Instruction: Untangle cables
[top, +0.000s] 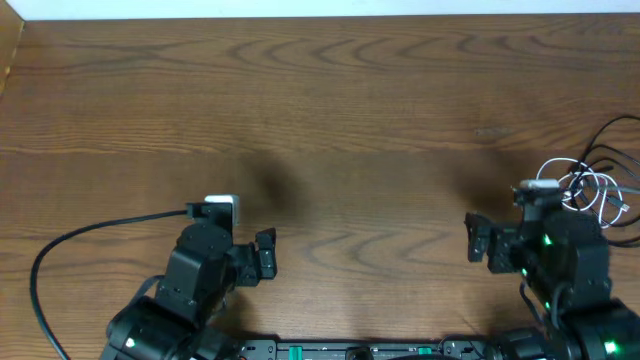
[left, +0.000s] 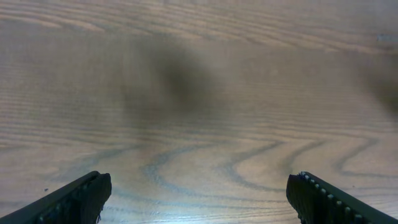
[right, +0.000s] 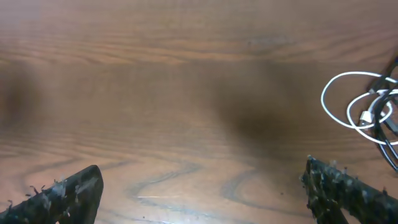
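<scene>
Near edge: left hand (left: 198, 190) is spread wide, both fingers showing only at the lower corners of its wrist view, with nothing but bare wood between them; it holds nothing. Right hand (right: 202, 183) is the same, fingers far apart at the lower corners, nothing gripped. Overhead, both arms sit low at the near side of the table (top: 350, 100), left arm on the left, right arm on the right, well apart. A thick black wire (top: 60, 250) belonging to the left arm curves off to the left. Further out: the cables (top: 592, 188) lie at the far right of the table, just beside and beyond the right arm's wrist. In the right wrist view they sit at the right edge, ahead of the right finger and not touching it. The white cord (right: 339, 93) makes several overlapping loops with a small white plug inside them; black cords (right: 390, 134) cross the loops and run off the right edge. Dark soft shadows lie on the wood ahead of each hand.
</scene>
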